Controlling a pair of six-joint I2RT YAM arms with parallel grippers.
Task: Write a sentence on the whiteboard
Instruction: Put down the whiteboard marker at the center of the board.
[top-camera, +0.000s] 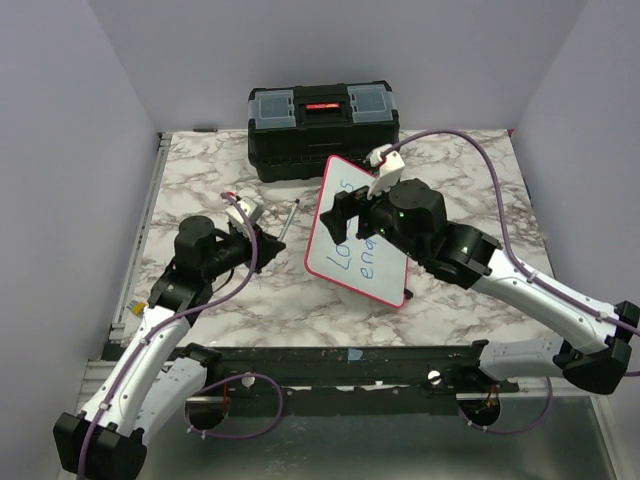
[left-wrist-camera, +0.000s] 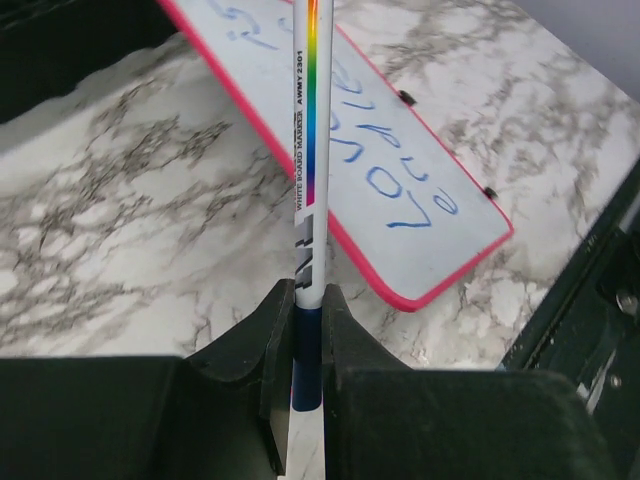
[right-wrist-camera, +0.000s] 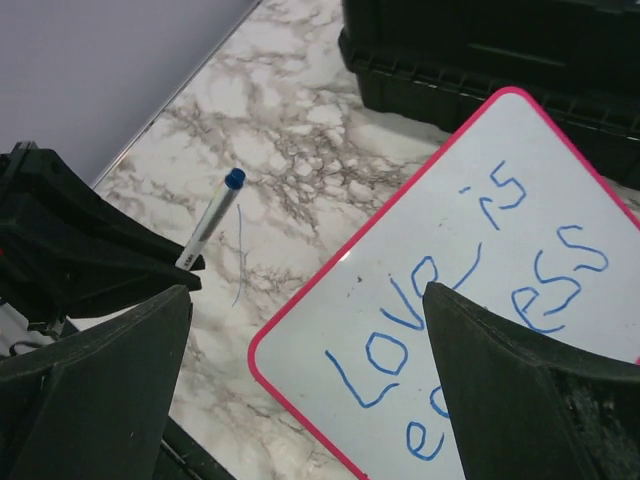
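Closest to the lens, the left gripper (left-wrist-camera: 305, 300) is clenching the white marker (left-wrist-camera: 308, 150) low on its barrel, probably so that most of its length is projecting forward as writing reach. Beyond, the marbled table (top-camera: 200, 180) is carrying the black toolbox (top-camera: 320, 130) at its far edge, out of both arms' way. Nearer, the whiteboard (top-camera: 322, 250) is lying between the two arms, turned so one corner is pointing back at the robot. The right gripper (right-wrist-camera: 307, 292) is hovering over it with jaws spread wide, grasping nothing. I judge it is too high there to pin the board steady. The marker's long axis is running from the left arm toward the toolbox, its blue end hanging over bare marble near the board's pink frame, not touching it. The sentence (right-wrist-camera: 386, 347) is sitting on the board: "Love is", then a word beginning "end" and closing "ess". Its lines are running from the near corner toward the toolbox, letter tops facing the left arm.
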